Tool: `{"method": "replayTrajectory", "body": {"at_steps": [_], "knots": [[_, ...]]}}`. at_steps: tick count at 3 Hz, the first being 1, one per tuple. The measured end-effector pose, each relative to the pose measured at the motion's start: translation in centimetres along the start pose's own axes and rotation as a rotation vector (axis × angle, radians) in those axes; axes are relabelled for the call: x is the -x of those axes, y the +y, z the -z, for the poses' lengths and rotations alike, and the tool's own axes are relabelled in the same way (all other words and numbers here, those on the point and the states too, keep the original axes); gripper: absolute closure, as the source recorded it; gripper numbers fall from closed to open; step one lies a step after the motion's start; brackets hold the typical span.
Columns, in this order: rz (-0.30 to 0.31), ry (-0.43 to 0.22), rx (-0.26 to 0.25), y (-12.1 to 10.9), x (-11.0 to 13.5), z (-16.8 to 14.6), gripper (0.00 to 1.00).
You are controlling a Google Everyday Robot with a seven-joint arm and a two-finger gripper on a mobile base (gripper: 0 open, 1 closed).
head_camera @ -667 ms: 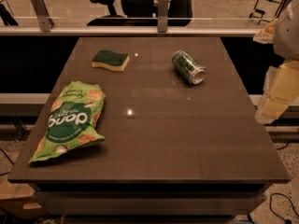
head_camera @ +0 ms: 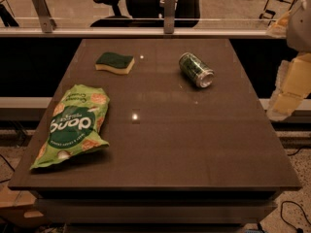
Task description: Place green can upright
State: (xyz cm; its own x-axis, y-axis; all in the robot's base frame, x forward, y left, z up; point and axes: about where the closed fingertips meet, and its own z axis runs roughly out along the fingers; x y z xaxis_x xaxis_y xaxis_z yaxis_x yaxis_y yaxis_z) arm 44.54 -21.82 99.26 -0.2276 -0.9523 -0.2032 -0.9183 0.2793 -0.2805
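Green can [head_camera: 196, 70] lies on its side, far right of the table [head_camera: 194, 149], long axis diagonal, silver end toward what seems the gripper [head_camera: 290, 87], hovering off the right edge; it's open.

The cream-coloured arm [head_camera: 295, 79] hangs at the far right edge of view, its pincer [head_camera: 278, 110] angled downward and holding nothing.

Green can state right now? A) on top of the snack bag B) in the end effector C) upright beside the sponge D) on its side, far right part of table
D: the green can lies on its side on the table, while the end effector hangs beyond the table's right edge, apart from it.
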Motion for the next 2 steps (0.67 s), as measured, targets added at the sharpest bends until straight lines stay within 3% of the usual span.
{"method": "replayTrajectory", "body": {"at_steps": [1, 2], "knots": [[-0.089, -0.005, 0.02, -2.0, -0.5, 0.2, 0.0], [-0.251, -0.026, 0.038, -4.7, -1.5, 0.5, 0.0]]}}
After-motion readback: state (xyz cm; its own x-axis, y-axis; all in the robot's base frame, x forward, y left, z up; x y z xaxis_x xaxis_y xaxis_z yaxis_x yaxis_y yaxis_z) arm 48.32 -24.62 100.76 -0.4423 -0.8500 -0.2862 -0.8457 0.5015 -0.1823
